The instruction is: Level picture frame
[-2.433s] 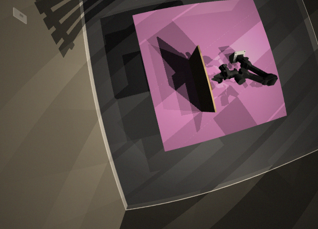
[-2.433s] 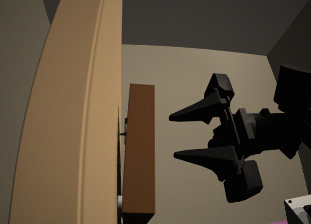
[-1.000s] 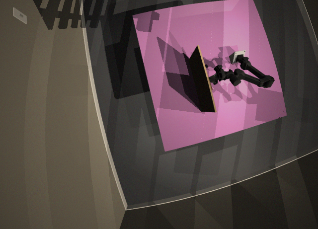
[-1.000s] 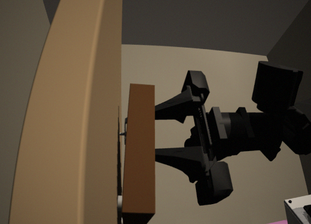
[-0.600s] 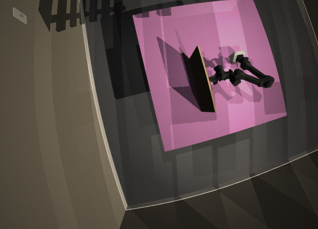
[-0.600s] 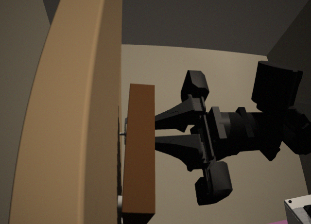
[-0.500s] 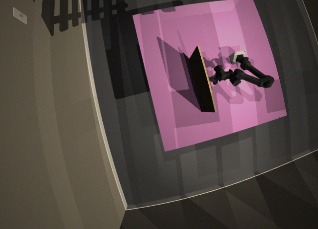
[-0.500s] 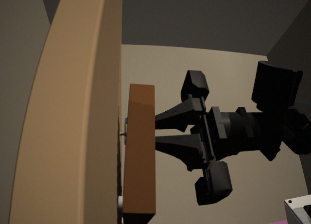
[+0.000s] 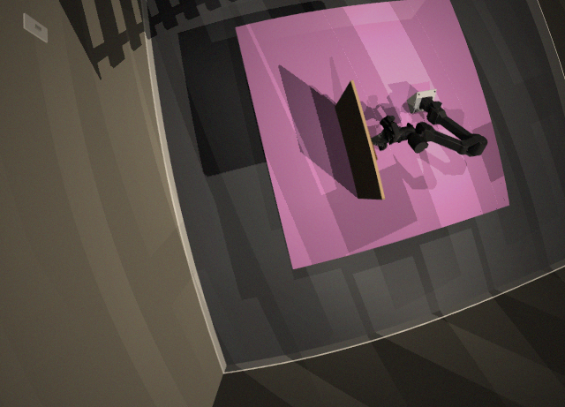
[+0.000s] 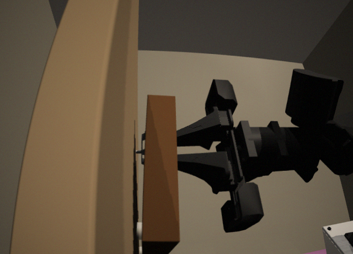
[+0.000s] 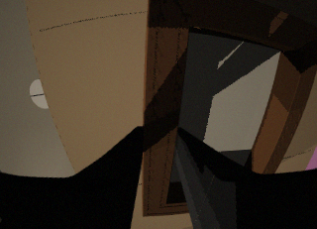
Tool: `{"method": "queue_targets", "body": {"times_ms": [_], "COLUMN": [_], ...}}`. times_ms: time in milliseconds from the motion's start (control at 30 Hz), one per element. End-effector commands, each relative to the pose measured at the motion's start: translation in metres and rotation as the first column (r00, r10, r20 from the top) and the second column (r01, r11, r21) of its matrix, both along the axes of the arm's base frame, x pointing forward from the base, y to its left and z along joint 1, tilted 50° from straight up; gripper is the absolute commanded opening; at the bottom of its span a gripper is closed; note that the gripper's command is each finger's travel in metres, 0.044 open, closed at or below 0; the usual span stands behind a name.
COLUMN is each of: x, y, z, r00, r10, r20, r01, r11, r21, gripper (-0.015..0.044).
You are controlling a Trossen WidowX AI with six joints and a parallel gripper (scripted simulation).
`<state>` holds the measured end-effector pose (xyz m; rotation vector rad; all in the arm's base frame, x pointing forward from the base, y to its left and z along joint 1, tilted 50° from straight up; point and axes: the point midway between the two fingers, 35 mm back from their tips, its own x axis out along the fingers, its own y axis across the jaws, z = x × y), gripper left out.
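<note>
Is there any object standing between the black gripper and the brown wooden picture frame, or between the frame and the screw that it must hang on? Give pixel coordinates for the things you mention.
Nothing visible stands in the way. The black parallel-jaw gripper [image 10: 177, 150] [image 11: 158, 133] is shut on the brown wooden picture frame [image 10: 161, 166] [image 11: 163, 80]. Behind it, only the strip and the thin grey screw [image 10: 138, 151] show.

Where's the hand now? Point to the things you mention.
Exterior view: the hand [image 9: 377, 142] [image 10: 177, 150] [image 11: 158, 133] is right of the screw [image 10: 138, 151], clamped on the frame [image 9: 374, 151] [image 10: 161, 171] [image 11: 160, 100].

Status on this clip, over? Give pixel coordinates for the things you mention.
Gripper [image 9: 380, 141] [image 10: 177, 150] [image 11: 158, 133] shut on picture frame [image 9: 373, 152] [image 10: 161, 171] [image 11: 160, 90]. Frame at wall screw [image 10: 138, 151]; whether level, can't tell. Nothing seen blocking the fingers.
</note>
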<state>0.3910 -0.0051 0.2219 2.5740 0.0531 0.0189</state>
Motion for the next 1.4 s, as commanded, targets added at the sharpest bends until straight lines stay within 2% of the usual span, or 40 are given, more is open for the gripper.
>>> {"method": "queue_targets", "body": {"times_ms": [0,1367], "x": [0.0001,0.0002], "y": [-0.0012,-0.0055], "z": [0.0009,0.0036], "r00": [1.0,1.0], "r10": [-0.001,-0.001], "r20": [0.001,0.001], "r01": [0.001,0.001], "r11": [1.0,1.0], "r21": [0.005,0.004], "gripper": [0.0,0.0]}}
